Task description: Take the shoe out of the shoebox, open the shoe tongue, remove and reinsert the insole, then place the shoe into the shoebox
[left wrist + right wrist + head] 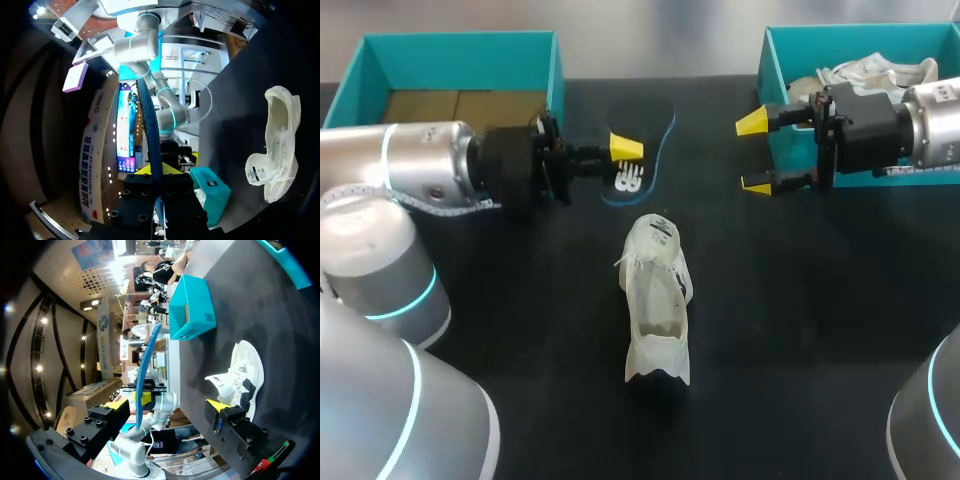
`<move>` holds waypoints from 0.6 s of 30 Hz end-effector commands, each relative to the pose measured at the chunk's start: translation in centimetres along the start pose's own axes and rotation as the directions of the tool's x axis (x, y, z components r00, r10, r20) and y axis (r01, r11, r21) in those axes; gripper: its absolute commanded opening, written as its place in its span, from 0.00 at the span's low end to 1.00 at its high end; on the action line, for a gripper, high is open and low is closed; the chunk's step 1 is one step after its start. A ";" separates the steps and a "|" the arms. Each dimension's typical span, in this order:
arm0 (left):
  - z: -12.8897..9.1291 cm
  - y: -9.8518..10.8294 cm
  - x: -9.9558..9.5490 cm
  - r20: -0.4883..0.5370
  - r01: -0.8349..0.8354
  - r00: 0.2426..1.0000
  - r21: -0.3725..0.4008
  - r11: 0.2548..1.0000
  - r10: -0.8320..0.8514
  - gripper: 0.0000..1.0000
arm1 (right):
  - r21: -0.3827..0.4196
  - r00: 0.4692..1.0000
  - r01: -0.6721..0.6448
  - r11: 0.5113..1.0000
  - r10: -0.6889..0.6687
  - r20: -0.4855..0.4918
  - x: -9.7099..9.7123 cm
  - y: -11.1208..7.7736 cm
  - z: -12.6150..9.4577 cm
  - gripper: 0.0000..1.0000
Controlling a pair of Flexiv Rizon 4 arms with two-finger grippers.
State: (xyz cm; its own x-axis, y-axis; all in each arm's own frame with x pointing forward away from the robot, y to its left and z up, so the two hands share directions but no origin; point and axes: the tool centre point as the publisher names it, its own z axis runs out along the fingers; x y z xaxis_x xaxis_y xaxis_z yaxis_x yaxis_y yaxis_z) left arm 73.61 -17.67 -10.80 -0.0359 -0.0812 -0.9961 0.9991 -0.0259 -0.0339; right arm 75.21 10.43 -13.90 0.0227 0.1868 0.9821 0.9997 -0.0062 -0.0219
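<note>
A white shoe (656, 300) lies on the black table (820, 330) in the middle, its opening up and its tongue pulled back. My left gripper (625, 150) is shut on the long edge of a black insole with a blue rim (642, 125), behind the shoe. From the left wrist, the insole (150, 145) shows edge-on between the yellow tips of that gripper (156, 170), with the shoe (277, 145) off to one side. My right gripper (754, 154) stands open and empty in front of the right box. From the right wrist, the gripper (167, 405) faces the insole (145, 365) and the shoe (240, 375).
A teal shoebox (460, 60) with brown card inside stands at the back left. A second teal box (780, 60) at the back right holds another white shoe (880, 72). My left arm's large base (380, 270) fills the near left.
</note>
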 end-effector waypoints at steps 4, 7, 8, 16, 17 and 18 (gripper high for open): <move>0.0 -0.6 2.3 -0.001 -0.062 0.998 -0.011 0.998 0.062 0.00 | -0.001 1.000 -0.001 1.000 0.001 0.001 0.0 0.1 0.1 1.00; 0.0 -0.6 2.7 -0.017 -0.086 0.996 -0.015 0.996 0.086 0.00 | -0.001 1.000 -0.001 1.000 0.001 0.001 0.0 0.1 0.1 1.00; 0.0 -0.5 2.8 -0.012 -0.089 0.996 -0.015 0.996 0.088 0.00 | 0.020 1.000 0.000 1.000 0.000 -0.007 0.0 0.3 0.6 1.00; -0.1 -0.6 3.9 -0.037 -0.158 0.987 -0.037 0.987 0.157 0.00 | 0.053 0.999 -0.012 0.999 0.014 -0.043 0.2 1.5 3.4 1.00; -0.1 -0.6 4.0 -0.030 -0.148 0.989 -0.039 0.988 0.147 0.00 | 0.053 0.999 -0.013 0.999 0.015 -0.044 0.2 1.6 3.6 1.00; 0.0 -0.7 4.1 -0.027 -0.145 0.989 -0.041 0.989 0.144 0.00 | 0.052 0.999 -0.010 0.999 0.013 -0.048 0.2 1.6 3.8 1.00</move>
State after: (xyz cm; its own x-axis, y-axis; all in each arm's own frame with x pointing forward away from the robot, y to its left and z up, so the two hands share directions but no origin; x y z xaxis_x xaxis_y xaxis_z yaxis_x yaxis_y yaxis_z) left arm 73.18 -17.75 -14.43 0.1067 -0.0508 -0.9930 0.9942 0.0176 0.1059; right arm 75.82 12.96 -13.89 0.0362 0.1459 0.9886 0.9987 0.0301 -0.0410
